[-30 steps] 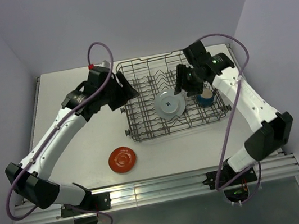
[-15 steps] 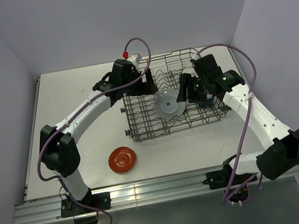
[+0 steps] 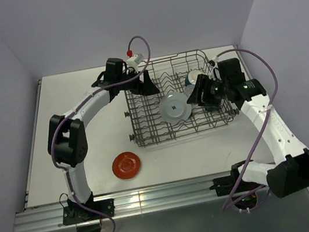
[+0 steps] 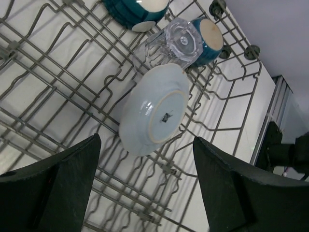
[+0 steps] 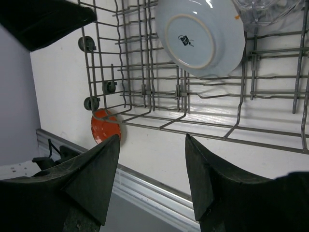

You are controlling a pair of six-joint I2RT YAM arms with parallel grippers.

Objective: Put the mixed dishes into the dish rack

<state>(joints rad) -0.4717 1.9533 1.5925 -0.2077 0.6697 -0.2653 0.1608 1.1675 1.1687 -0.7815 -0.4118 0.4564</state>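
The dish rack (image 3: 175, 137) stands at the back right of the table. A pale blue-grey plate (image 3: 175, 108) leans among its tines, also seen as the plate (image 4: 154, 108) and the plate (image 5: 200, 34). Beyond it in the left wrist view lie a clear glass tumbler (image 4: 178, 41), a dark blue mug (image 4: 210, 34) and a bowl (image 4: 135, 9). The red-orange plate (image 3: 126, 165) lies flat on the table in front of the rack's left corner. My left gripper (image 3: 148, 84) hangs open over the rack's far left part, holding nothing. My right gripper (image 3: 201, 92) is open and empty above the rack's right side.
The rack's side wheels (image 5: 91, 102) stick out at its near left corner. A metal rail (image 3: 167, 196) runs along the table's front edge. Walls close in the table at the back and on both sides. The left arm's cable (image 3: 144, 44) loops above the rack's far edge.
My left arm has swung right from beside the rack to over its far left part, and its jaws have widened. My right gripper has shifted right and nearer along the rack's right side.
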